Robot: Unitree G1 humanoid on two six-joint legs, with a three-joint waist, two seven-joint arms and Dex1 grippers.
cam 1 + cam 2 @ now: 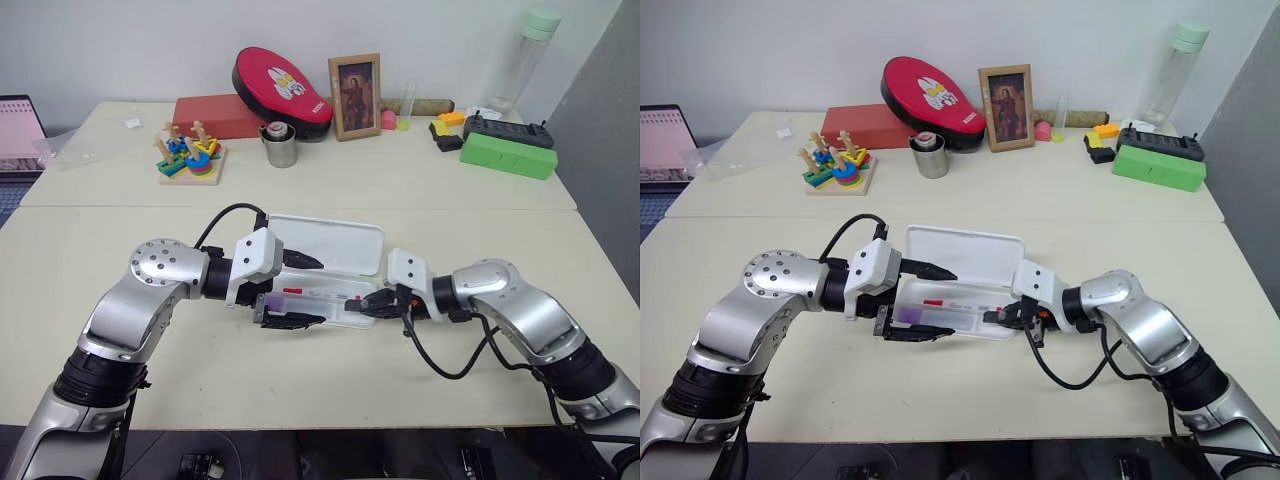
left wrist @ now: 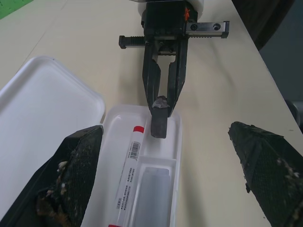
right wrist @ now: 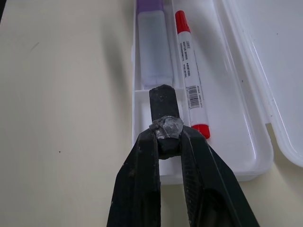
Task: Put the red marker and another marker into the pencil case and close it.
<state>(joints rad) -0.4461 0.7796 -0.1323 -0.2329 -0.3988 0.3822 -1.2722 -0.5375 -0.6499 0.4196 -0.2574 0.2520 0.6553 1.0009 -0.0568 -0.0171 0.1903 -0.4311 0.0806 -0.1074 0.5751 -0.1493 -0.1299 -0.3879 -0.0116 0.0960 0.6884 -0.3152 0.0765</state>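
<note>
Right gripper (image 3: pixel 163 130) pinches a small black piece over the end of my open white pencil case (image 1: pixel 368 318), where the red marker (image 3: pixel 191 87) and lavender marker (image 3: pixel 154 45) lie side by side. Left gripper (image 1: pixel 298 291) gapes wide around the case's other end, its lid (image 1: pixel 330 242) flat behind.

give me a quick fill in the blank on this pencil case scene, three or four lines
1. The pencil case lies with its lid ____.
2. Beside the red marker in the case lies a ____ marker.
3. The left end effector has its fingers ____, one on each side of the case.
4. The right end effector is shut on a small ____ piece.

Missing words: open; lavender; open; black
</note>
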